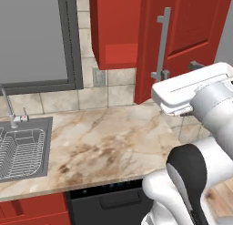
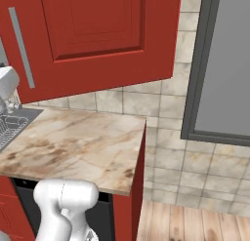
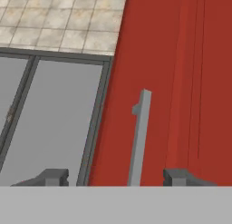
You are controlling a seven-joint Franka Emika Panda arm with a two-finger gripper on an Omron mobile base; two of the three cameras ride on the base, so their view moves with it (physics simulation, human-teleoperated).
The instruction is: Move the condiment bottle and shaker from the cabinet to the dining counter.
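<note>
The red cabinet point(image 1: 191, 33) is seen on the wall above the marble desk point(image 1: 104, 137), with its raised-panel door swung partly out and its vertical silver bar handle point(image 1: 162, 44) facing the robot. In the hand view the gripper point(image 3: 117, 177) is seen with its 2 dark fingertips point(image 3: 54, 177) spread wide apart, 1 on each side of the lower end of the handle, and nothing is clamped between them; the bar stands in the gap without being touched by either tip. In the left base view the white hand is placed just beside the lower end of the handle. The sink point(image 1: 22, 149) with its wire rack and the tap point(image 1: 10, 108) are set into the desk to the left, below a grey window point(image 1: 36, 37). Whether the condiment bottle and shaker are inside the cabinet cannot be told.
</note>
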